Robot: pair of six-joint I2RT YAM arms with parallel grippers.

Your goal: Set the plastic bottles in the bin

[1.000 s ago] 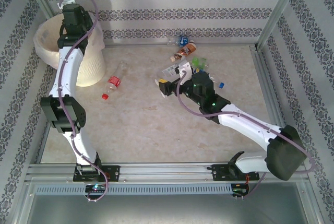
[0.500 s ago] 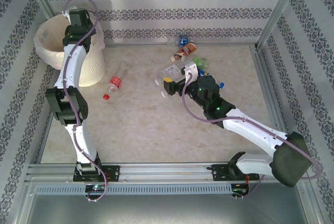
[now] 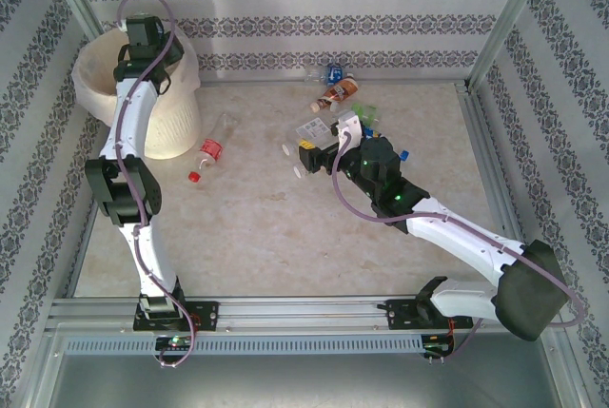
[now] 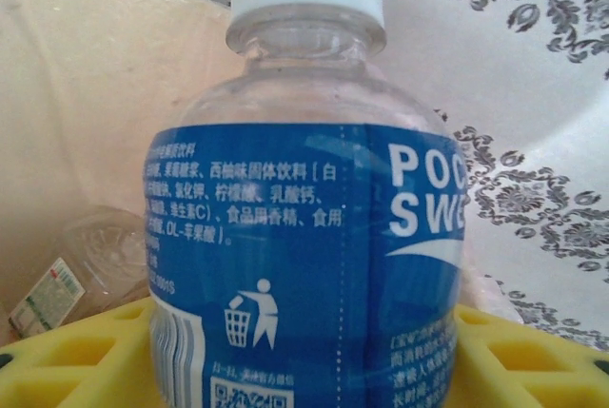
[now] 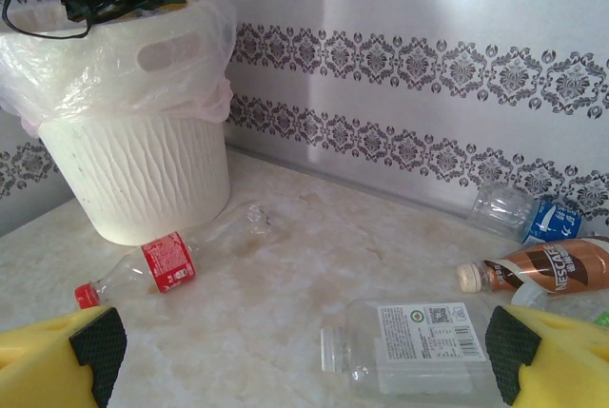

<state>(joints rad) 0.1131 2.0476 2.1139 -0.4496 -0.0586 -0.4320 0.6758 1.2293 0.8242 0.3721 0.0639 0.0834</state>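
Left claw [image 4: 304,360]: grasps a blue-wrapped bottle [image 4: 304,218] across its belly, yellow fingers [image 4: 67,356] set against either side. Reads "POC" above "SWE" in white capitals on the glossy wrap, cut off by the bottle's curve. Beside that, lines of small white Chinese print, a figure-and-bin litter pictogram and the top of a QR code. Faint stamped characters on the ribbed white cap, too soft to read surely. Clear plastic, rounded shoulder above the label. Reaches up and far-left from its base, forearm raised, wrist poised over the bin [image 3: 90,66], bottle above the mouth. Behind and below this claw, the smooth cream inner wall and a crumpled bottle [image 4: 67,275], clear with a pale label, lying inside.

Right claw [image 5: 304,356]: spread wide and empty, black-padded fingers [image 5: 95,351] high over the marbled table [image 5: 314,227]. Stretches out with the upper link folded to the right, forearm running well above the tabletop, wrist facing the bin. Just ahead, between the fingers, a squarish bottle [image 5: 409,346] on its side, clear, neck leftward, white label with a QR code and print too fine to read. Ahead and right, a brown bottle [image 5: 542,270] marked "NESCAFE", cream cap. Beyond it, a blue-labelled bottle [image 5: 521,213] against the patterned wall. Ahead and left, a red-labelled bottle [image 5: 157,270], slim, clear, red-capped, lying near the ribbed bin side, translucent liner bunched over the rim.
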